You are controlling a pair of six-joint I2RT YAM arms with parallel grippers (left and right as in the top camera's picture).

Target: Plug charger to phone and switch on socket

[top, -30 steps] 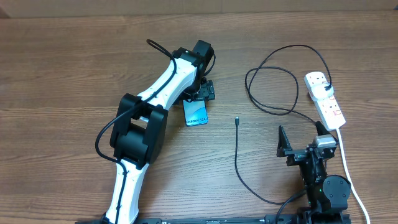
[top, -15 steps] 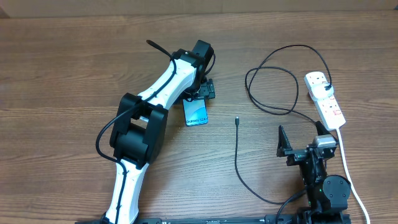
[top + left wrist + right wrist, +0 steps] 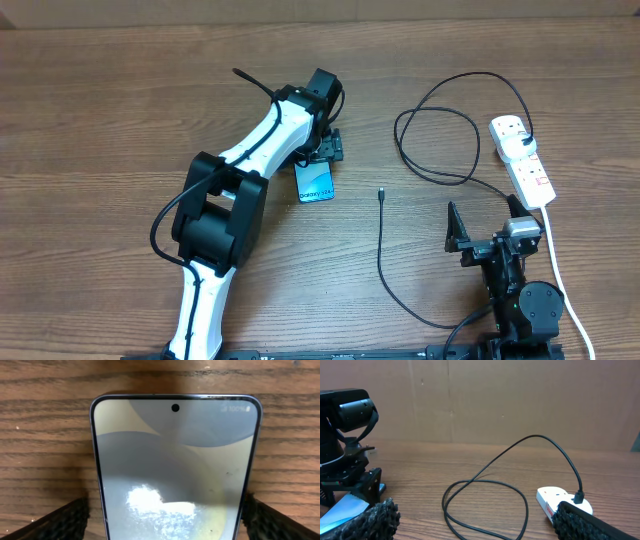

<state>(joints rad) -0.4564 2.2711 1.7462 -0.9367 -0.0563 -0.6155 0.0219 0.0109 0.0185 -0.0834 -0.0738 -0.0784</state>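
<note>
Straddling the phone (image 3: 175, 470), the left gripper (image 3: 322, 158) is spread a little wider than the phone, with one finger (image 3: 65, 520) beside each long edge. A thin shadowed gap shows between the phone and the left finger. On the other side I cannot tell whether the finger touches. The phone lies flat on the wooden table (image 3: 100, 110), screen up and lit, with its camera hole at the end away from the wrist.

The black cable (image 3: 380, 235) lies to the right of the phone and apart from it. Its small connector tip (image 3: 381, 192) rests on the table about level with the phone's near end, touching nothing. From the tip the cable runs toward the robot's base, then winds into a loop farther right of the phone. It ends in a black plug (image 3: 579, 496) seated in a white charger on the white power strip (image 3: 528, 165), well to the right of the phone.

The right gripper (image 3: 483, 228) sits right of the phone and nearer the base, between the cable tip and the power strip. Its jaws are wide apart and nothing lies between the fingers (image 3: 375, 520).
</note>
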